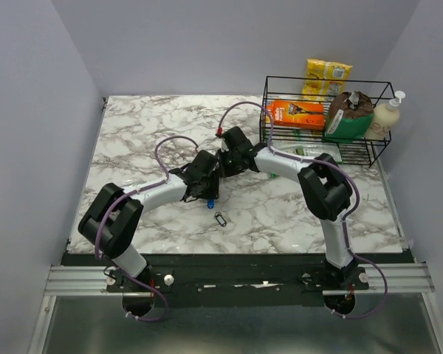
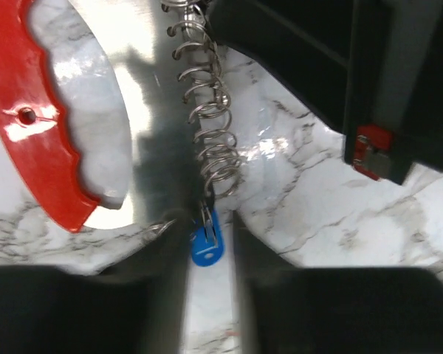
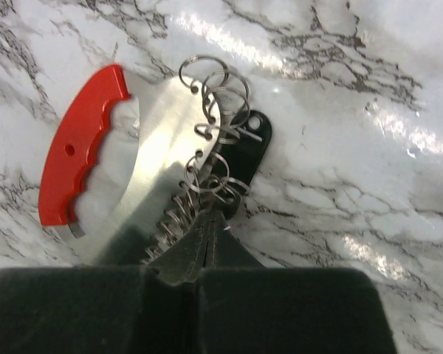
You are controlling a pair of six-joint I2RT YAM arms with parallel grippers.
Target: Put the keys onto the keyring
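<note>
My right jaws are pinched shut on the keyring (image 3: 80,158). They grip its steel plate just where the row of split rings (image 2: 210,140) runs, with the red grip swung out to one side above the tabletop (image 1: 280,214). My left jaws stand partly apart. The blue-headed key (image 2: 205,247) sits in the gap between them, right at the lowest ring.

I cannot tell whether that key is truly threaded or only resting against the coil, and that is the main risk. If it is merely hooked, drawing my left arm away could drag it off and drop it.

A black-headed key (image 3: 249,144) lies against the rings too, and a jolt could shake it free if it is not properly on. My hold on the thin, slick plate is narrow, so a sideways push from the left could twist the keyring in my grip.

One dark oval-headed key (image 1: 220,219) lies loose on the tabletop near my left arm, where a careless sweep would knock it away.
</note>
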